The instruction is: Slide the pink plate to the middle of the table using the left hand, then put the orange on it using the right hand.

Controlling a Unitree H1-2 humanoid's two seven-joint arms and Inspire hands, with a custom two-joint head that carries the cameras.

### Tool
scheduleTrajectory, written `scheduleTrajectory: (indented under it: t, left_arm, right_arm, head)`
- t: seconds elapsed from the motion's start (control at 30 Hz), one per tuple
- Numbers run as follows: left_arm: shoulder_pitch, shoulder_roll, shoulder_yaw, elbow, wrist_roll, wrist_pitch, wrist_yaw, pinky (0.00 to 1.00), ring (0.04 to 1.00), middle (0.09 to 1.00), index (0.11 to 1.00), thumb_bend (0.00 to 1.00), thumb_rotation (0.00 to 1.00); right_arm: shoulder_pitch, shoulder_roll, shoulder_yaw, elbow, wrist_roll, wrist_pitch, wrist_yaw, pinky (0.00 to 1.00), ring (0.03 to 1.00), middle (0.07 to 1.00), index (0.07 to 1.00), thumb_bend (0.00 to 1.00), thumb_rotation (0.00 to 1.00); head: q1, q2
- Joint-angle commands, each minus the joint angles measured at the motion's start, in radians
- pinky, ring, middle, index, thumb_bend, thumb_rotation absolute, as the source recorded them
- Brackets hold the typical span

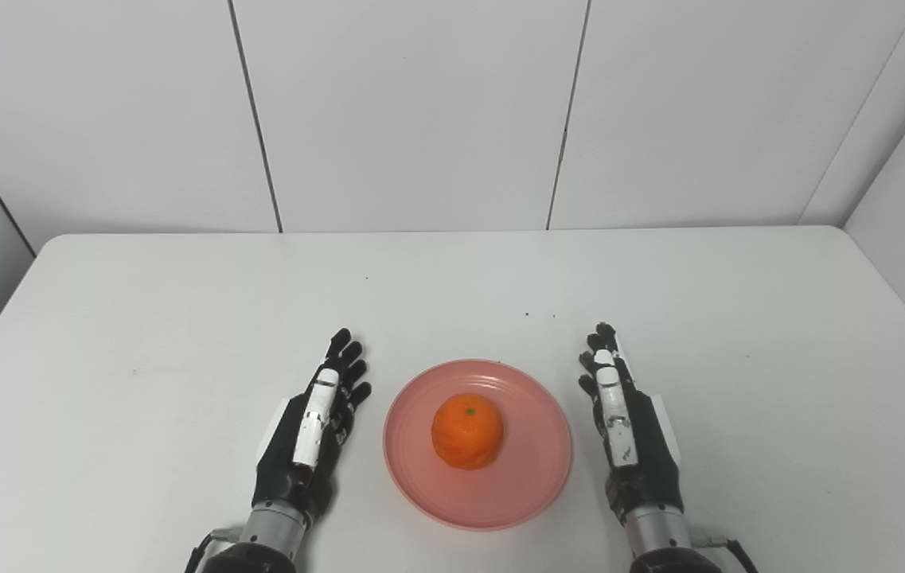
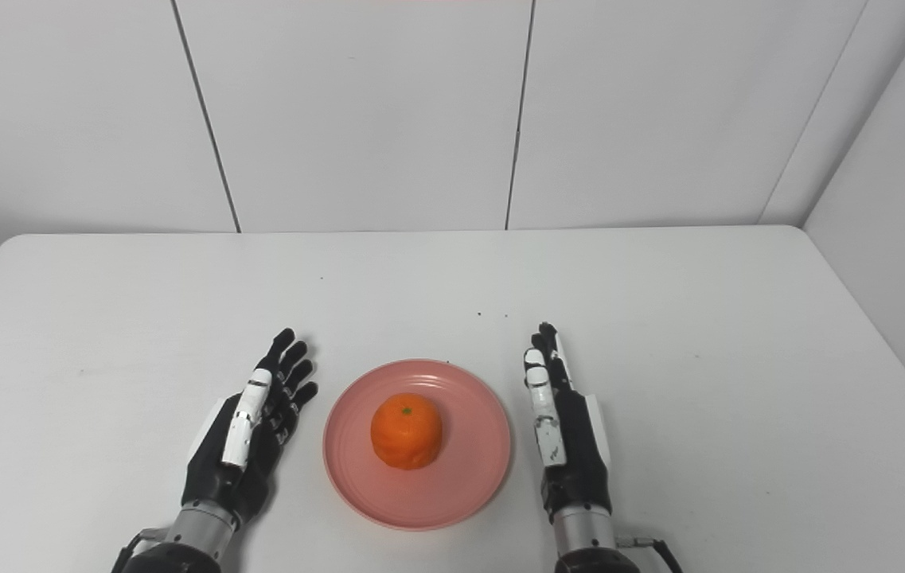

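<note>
The pink plate (image 1: 528, 469) lies on the white table (image 1: 181, 318), near the front edge and about centred left to right. The orange (image 1: 467, 430) sits upright in the middle of the plate, stem mark up. My left hand (image 1: 315, 430) rests just left of the plate, fingers straight and apart, empty, a small gap from the rim. My right hand (image 1: 626, 426) rests just right of the plate, fingers straight, empty, close to the rim. The same scene shows in the right eye view, with the plate (image 2: 464, 485), the orange (image 2: 407, 430), the left hand (image 2: 249, 426) and the right hand (image 2: 561, 430).
A few small dark specks (image 1: 540, 315) lie on the table behind the plate. White wall panels (image 1: 420, 111) stand behind the table's far edge.
</note>
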Motion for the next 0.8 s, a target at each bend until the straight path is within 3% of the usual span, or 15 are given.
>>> scheduleTrajectory:
  t: [0.0, 0.77]
  left_arm:
    - [-0.007, -0.009, 0.000, -0.011, 0.008, -0.040, 0.002, 1.00, 1.000, 1.000, 1.000, 0.41, 0.98]
    - [-0.004, -0.015, 0.003, -0.020, 0.009, -0.039, 0.005, 1.00, 1.000, 1.000, 1.000, 0.41, 1.00]
  right_arm:
    - [-0.011, 0.004, 0.006, -0.019, 0.003, -0.037, -0.002, 0.96, 0.959, 0.970, 0.980, 0.24, 1.00]
    - [-0.012, 0.014, 0.000, -0.018, 0.008, -0.034, -0.016, 0.96, 0.951, 0.962, 0.974, 0.24, 1.00]
  head:
    - [0.002, -0.001]
    - [0.010, -0.002]
